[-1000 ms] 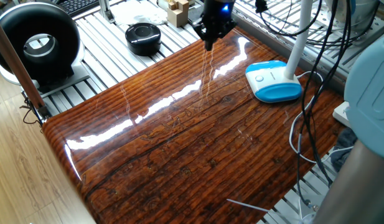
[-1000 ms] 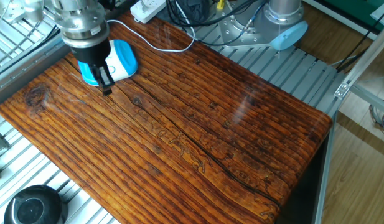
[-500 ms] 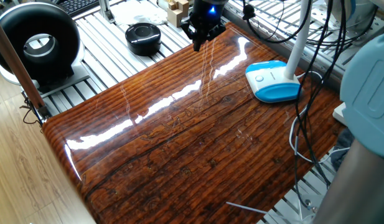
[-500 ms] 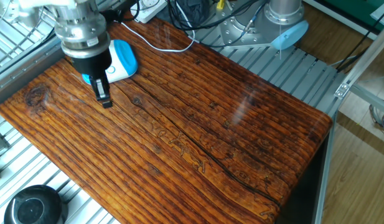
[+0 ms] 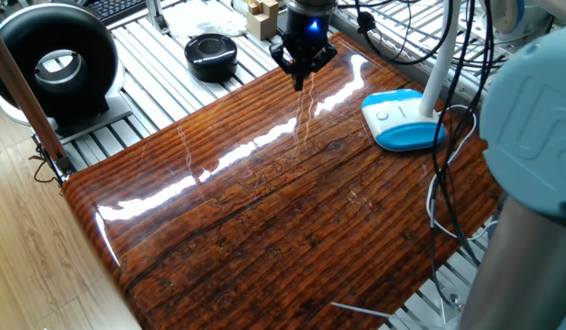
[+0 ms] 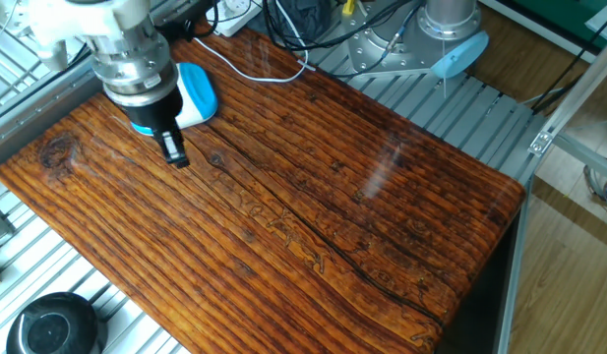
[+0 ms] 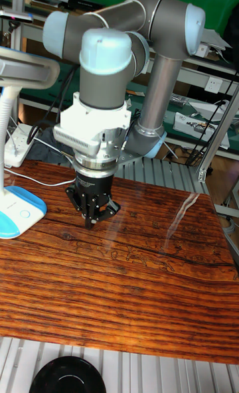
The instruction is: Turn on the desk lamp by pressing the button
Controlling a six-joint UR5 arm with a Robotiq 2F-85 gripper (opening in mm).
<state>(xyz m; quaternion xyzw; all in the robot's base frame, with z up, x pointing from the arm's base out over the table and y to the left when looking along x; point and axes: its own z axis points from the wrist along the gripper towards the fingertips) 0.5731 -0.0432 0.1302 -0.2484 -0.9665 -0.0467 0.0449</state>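
Note:
The desk lamp's flat base (image 5: pixel 404 121), white on top with light blue sides, sits at the far right of the wooden table. A small round button (image 5: pixel 383 115) shows on its top, and its slim white neck (image 5: pixel 438 64) rises behind. My gripper (image 5: pixel 301 81) hangs point-down over the table, left of the base and apart from it. In the other fixed view the gripper (image 6: pixel 174 155) partly hides the lamp base (image 6: pixel 198 93). The tall fixed view shows the gripper (image 7: pixel 89 222) with fingertips touching, holding nothing, to the right of the base (image 7: pixel 18 214) and below the lamp head (image 7: pixel 26 71).
A round black disc device (image 5: pixel 211 53) lies on the metal slats beyond the table edge, beside a large black ring-shaped unit (image 5: pixel 58 60). A white power strip (image 6: pixel 234 12) and loose cables (image 5: pixel 448 183) lie near the lamp. The arm's grey body (image 5: pixel 530 165) fills the right edge.
The gripper drifted a little left away from the lamp, then came back toward it and slightly lower over the table. The lamp has not moved.

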